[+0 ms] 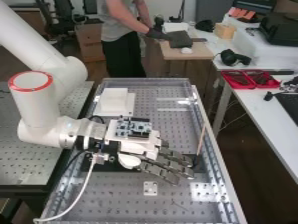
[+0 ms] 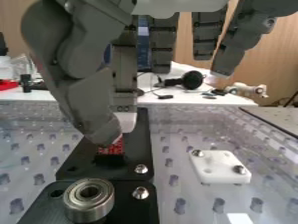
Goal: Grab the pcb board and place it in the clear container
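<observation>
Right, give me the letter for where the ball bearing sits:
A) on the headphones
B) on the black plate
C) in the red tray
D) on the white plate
B: the ball bearing sits on the black plate, apart from the white plate.

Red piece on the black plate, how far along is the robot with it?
Only the gripping looks done so far: the red piece, probably the circuit board, still sits on the black plate. The robot hand is at it, apparently gripping it. Lifting and placing it in the container look left to do.
</observation>
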